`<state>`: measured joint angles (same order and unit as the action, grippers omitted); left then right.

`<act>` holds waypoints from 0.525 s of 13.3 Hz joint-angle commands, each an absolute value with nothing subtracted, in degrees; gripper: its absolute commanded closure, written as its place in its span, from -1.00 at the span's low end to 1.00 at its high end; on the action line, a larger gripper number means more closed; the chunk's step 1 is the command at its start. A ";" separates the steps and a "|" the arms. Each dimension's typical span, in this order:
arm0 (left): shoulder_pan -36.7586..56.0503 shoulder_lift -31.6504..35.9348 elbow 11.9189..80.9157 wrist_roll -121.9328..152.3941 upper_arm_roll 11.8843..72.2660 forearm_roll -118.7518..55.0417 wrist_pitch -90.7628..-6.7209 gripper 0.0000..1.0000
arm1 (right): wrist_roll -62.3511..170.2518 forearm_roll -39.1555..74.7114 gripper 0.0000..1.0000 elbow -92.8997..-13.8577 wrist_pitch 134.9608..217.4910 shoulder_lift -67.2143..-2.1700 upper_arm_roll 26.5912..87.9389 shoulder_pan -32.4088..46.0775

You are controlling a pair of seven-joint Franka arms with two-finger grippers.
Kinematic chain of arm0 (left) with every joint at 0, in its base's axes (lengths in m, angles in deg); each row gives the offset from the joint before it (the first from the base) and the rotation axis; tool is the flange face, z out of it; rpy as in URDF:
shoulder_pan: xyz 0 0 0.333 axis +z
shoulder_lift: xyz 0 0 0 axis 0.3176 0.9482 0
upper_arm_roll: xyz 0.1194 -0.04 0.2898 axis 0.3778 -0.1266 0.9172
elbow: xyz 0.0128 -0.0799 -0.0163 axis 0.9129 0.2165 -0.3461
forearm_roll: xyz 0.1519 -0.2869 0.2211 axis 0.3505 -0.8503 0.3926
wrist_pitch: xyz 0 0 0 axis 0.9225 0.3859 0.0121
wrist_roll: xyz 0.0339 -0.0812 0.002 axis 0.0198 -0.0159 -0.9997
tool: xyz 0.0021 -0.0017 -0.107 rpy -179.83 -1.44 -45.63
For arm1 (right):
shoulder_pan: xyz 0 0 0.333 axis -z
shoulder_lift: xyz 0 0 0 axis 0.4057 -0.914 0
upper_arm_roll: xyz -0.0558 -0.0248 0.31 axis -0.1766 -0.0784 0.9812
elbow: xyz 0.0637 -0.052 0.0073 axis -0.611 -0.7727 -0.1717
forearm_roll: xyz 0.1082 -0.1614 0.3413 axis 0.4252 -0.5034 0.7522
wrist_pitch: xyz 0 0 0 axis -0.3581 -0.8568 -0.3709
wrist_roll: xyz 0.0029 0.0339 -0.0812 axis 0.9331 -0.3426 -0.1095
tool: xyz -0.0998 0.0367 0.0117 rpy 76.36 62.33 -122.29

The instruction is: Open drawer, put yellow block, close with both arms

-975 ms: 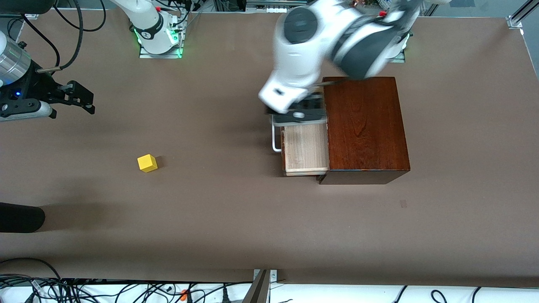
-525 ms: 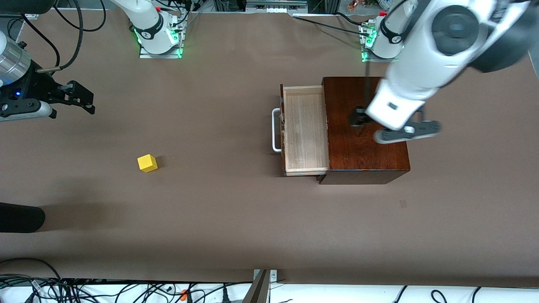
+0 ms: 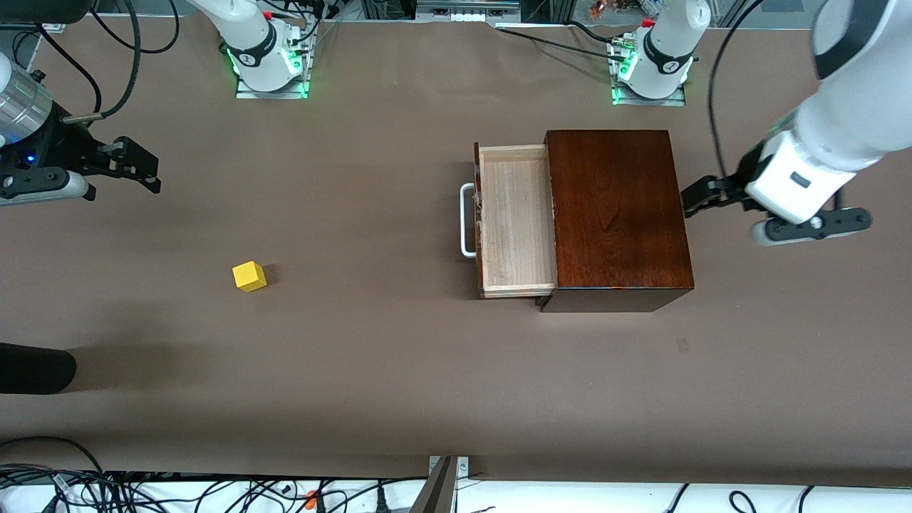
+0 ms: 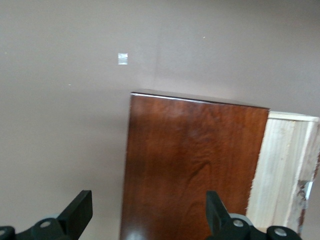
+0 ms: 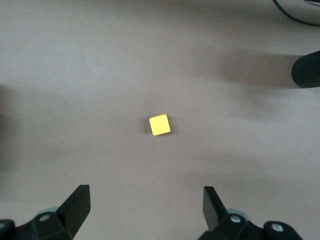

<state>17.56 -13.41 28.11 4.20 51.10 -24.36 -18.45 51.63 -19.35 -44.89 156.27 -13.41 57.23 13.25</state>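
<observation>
Brown table [image 3: 356,356] bears mahogany box [image 3: 616,214] and yellow block [image 3: 249,276]

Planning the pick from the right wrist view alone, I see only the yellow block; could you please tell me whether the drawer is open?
Observer: Yes, the drawer stands open, its tray empty.
Operator: Where is the left claw?
Observer: The left claw hangs open over the dark box's edge toward the left arm's end.
Operator: And the block, relative to the drawer?
Observer: The yellow block lies toward the right arm's end, nearer the front camera than the handle.
</observation>
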 commanded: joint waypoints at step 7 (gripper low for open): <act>11.84 -22.43 39.78 20.97 64.00 -25.50 -22.81 -1.00 | 51.03 -19.24 -1.00 -43.48 155.35 -13.86 57.35 13.21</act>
